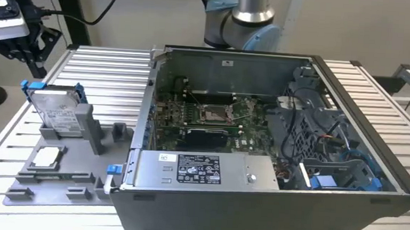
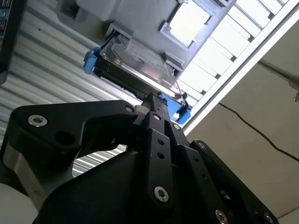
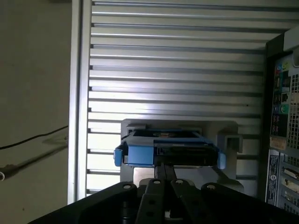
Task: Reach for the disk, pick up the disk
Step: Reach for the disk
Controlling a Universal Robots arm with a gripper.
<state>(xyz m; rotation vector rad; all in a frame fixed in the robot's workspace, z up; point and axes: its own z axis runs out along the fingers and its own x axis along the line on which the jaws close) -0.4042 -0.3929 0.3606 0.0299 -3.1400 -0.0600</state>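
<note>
The disk (image 1: 57, 108) is a silver drive with a white label in a blue carrier. It stands upright in a slot of the grey fixture (image 1: 73, 179) at the exterior view's left. My gripper (image 1: 25, 56) hangs above and a little to the left of it, apart from it. In both wrist views the black fingers run together to a narrow tip, shut with nothing between them. The gripper (image 2: 152, 99) points at the disk (image 2: 138, 60) from a short distance. The first wrist view has the gripper (image 3: 164, 169) just short of the disk's (image 3: 168, 151) blue-framed top edge.
An open computer case (image 1: 216, 57) stands on the slatted metal table (image 1: 115, 72), right of the fixture. A small silver-white chip (image 1: 48, 158) lies on the fixture in front of the disk. A cable (image 3: 32, 140) runs over the floor beyond the table edge.
</note>
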